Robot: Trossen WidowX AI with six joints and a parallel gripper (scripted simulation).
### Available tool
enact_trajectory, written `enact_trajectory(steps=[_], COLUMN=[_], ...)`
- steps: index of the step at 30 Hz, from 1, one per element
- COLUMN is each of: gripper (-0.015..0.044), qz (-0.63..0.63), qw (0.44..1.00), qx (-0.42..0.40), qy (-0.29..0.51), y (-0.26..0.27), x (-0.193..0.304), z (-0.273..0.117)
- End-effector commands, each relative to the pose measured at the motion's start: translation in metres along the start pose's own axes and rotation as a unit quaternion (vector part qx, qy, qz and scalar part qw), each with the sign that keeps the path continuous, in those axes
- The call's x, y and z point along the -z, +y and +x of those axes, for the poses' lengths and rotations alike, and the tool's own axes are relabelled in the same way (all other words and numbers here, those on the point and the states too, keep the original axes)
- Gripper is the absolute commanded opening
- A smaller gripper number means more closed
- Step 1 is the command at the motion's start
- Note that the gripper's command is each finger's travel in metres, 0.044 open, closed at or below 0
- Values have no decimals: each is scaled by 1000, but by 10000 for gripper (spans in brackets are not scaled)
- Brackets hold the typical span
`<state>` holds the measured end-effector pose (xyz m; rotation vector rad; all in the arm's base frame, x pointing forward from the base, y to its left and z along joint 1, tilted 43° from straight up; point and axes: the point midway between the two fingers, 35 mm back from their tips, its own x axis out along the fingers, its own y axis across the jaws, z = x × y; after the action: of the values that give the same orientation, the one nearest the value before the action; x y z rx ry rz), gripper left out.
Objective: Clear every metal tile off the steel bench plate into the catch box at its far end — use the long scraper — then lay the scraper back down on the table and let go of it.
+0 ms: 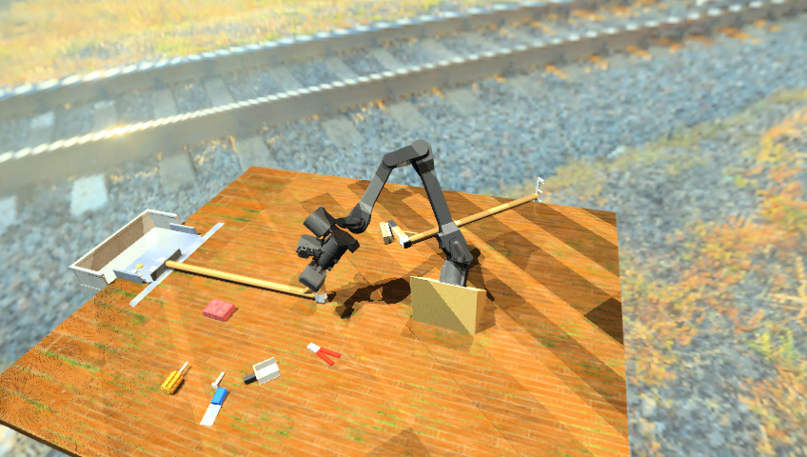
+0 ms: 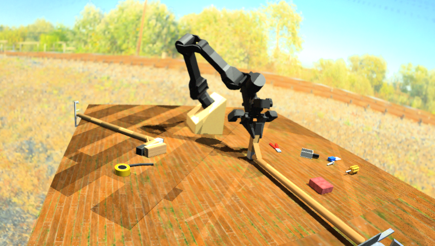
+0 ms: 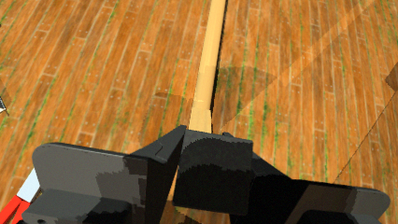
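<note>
My gripper (image 1: pixel 322 288) (image 2: pixel 256 137) (image 3: pixel 203 134) is shut on the upright grip at the near end of the long scraper. The scraper's wooden pole (image 1: pixel 237 278) (image 2: pixel 305 188) (image 3: pixel 209 79) runs low over the table to the steel plate. Its dark blade (image 1: pixel 165 265) stands across the near part of the steel plate (image 1: pixel 161 240), by the pale front strip. A small yellow tile (image 1: pixel 139 265) lies on the plate beyond the blade, with another pale speck beside it. The catch box (image 1: pixel 108 257) with pale walls is at the plate's far end; its floor is partly hidden.
A second long pole (image 1: pixel 486 212) (image 2: pixel 116 129) lies across the table's other side. A yellow roll (image 2: pixel 122 170) is near it. A red block (image 1: pixel 218 309) (image 2: pixel 320 185), red pliers (image 1: pixel 327 352) (image 2: pixel 274 147), a small scoop (image 1: pixel 266 370) and a blue-handled tool (image 1: pixel 218 395) lie beside the scraper's side.
</note>
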<state>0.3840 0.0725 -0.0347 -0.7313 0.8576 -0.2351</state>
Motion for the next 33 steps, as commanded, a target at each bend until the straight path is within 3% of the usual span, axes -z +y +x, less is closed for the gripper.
enact_trajectory(steps=[1,33], gripper=[0,0], qz=[6,6], qw=[1000,1000], qx=[1,1], qy=[-5,-6], y=[-1,5], x=[-9,-37], z=[3,23])
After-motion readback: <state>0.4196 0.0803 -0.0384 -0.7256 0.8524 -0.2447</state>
